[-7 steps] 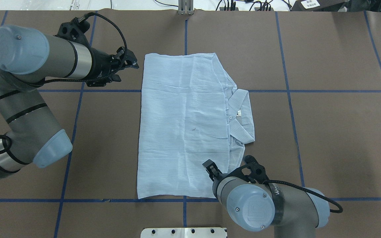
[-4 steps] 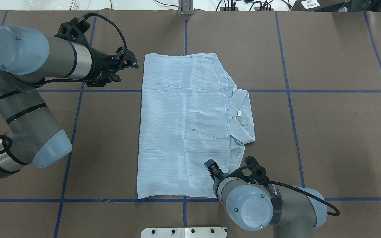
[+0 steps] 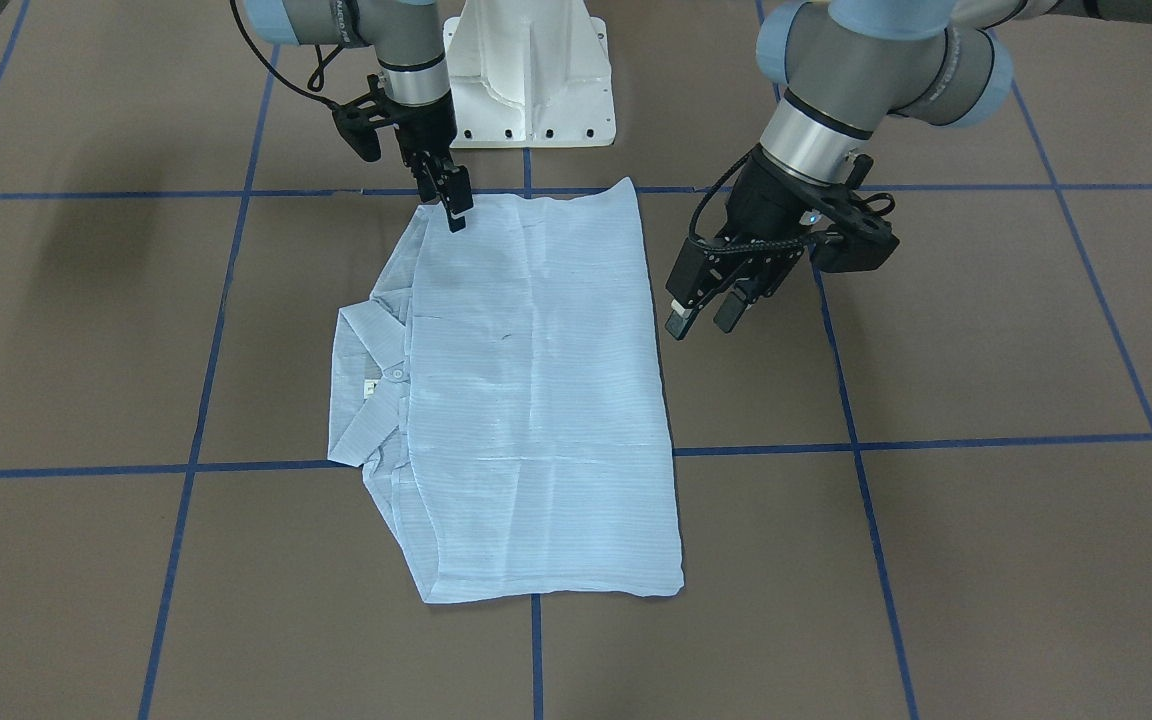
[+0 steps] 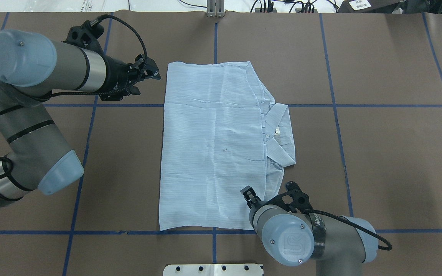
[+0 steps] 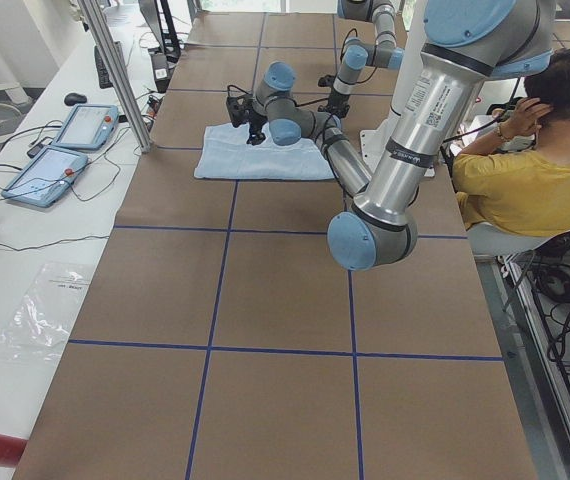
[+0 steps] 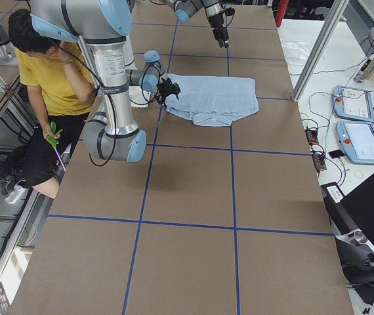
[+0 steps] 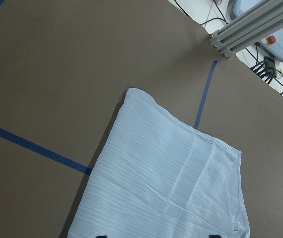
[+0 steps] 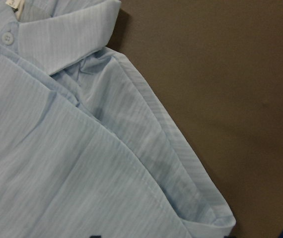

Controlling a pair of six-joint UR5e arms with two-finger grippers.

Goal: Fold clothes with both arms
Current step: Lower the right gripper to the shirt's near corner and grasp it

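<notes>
The clothes are one pale-blue striped shirt [image 4: 213, 145], folded into a long rectangle on the brown table, with its collar [image 4: 278, 126] and a white button sticking out on the right. My left gripper [image 4: 150, 74] hovers open just off the shirt's far left corner, touching nothing; the front view shows the left gripper [image 3: 701, 320] with its fingers apart, beside the shirt [image 3: 526, 400]. My right gripper [image 4: 249, 193] hangs over the near right part of the fold, close to the cloth, and looks open and empty. The right wrist view shows the shirt [image 8: 82, 148] layers and its collar beside bare table.
Blue tape lines [image 4: 332, 105] divide the table into squares. The white pedestal base [image 3: 531, 80] stands at the robot's edge and an aluminium post [image 4: 215, 7] at the far edge. A seated person in yellow [image 5: 525, 180] is beside the base. Pendants [image 5: 65, 150] lie on the far bench.
The right arm has come down slightly towards the cloth, its gripper still over the shirt's near right part. The left arm and the shirt have not visibly moved.
</notes>
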